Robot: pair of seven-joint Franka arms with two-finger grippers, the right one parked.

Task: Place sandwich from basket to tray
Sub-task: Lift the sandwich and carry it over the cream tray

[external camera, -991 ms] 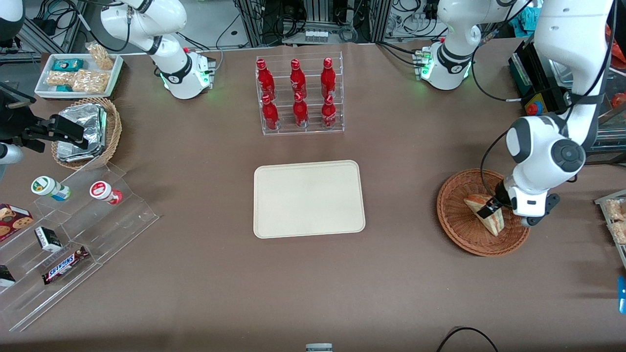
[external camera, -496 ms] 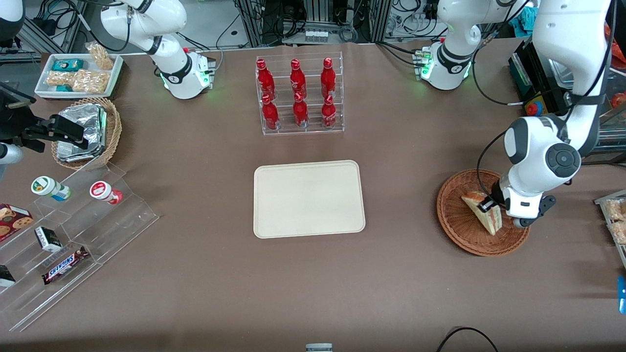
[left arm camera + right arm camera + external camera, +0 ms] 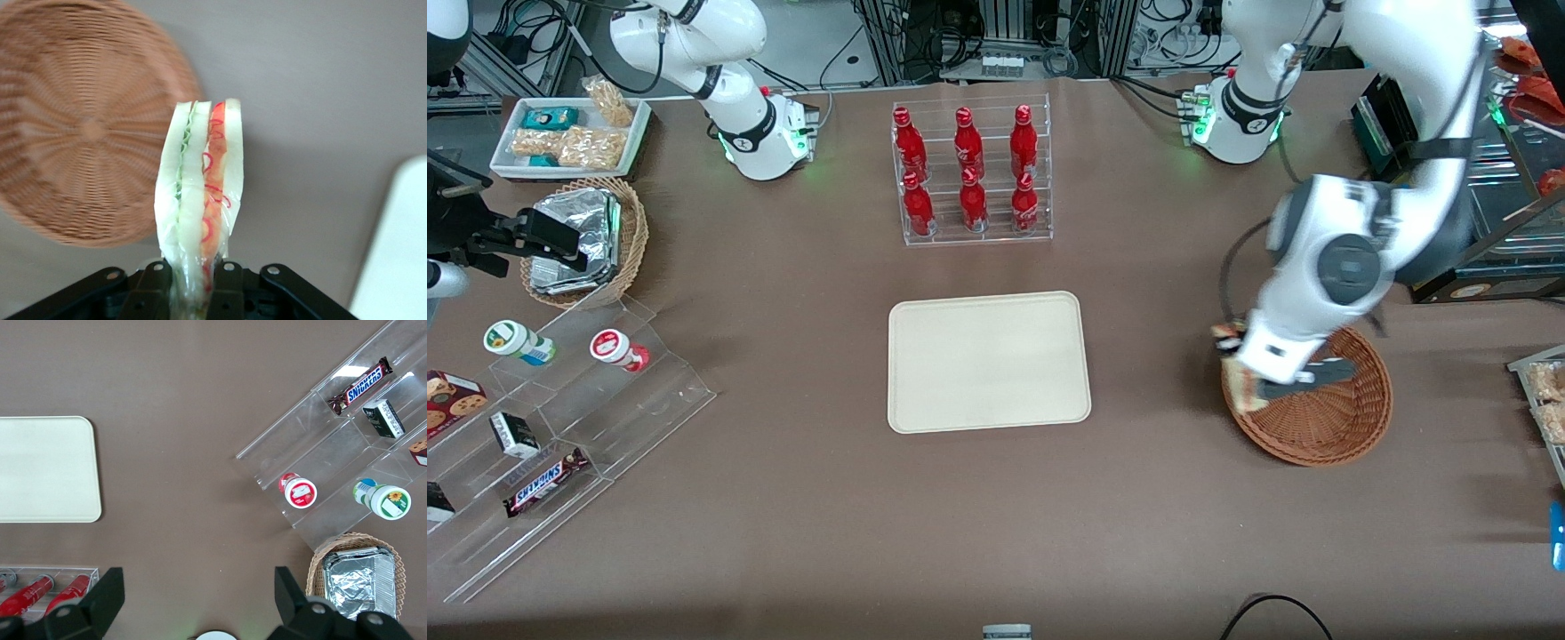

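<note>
The sandwich (image 3: 200,193), a wrapped white-bread wedge with red and green layers, hangs upright in the air. My gripper (image 3: 193,275) is shut on its wide end. In the front view the gripper (image 3: 1238,357) and the sandwich (image 3: 1241,384) are above the rim of the round reddish-brown basket (image 3: 1352,413), on the side toward the tray. The basket (image 3: 80,133) holds nothing else. The cream tray (image 3: 987,360) lies flat at mid-table with nothing on it, and its edge (image 3: 400,253) shows in the left wrist view.
A clear rack of red bottles (image 3: 971,173) stands farther from the front camera than the tray. Toward the parked arm's end are a stepped acrylic shelf with snacks (image 3: 560,418), a tan basket of foil packets (image 3: 587,240) and a white snack tray (image 3: 569,133).
My gripper has lifted the sandwich out of the basket's middle and carried it over the rim toward the tray. The arm's wrist has swung with it.
</note>
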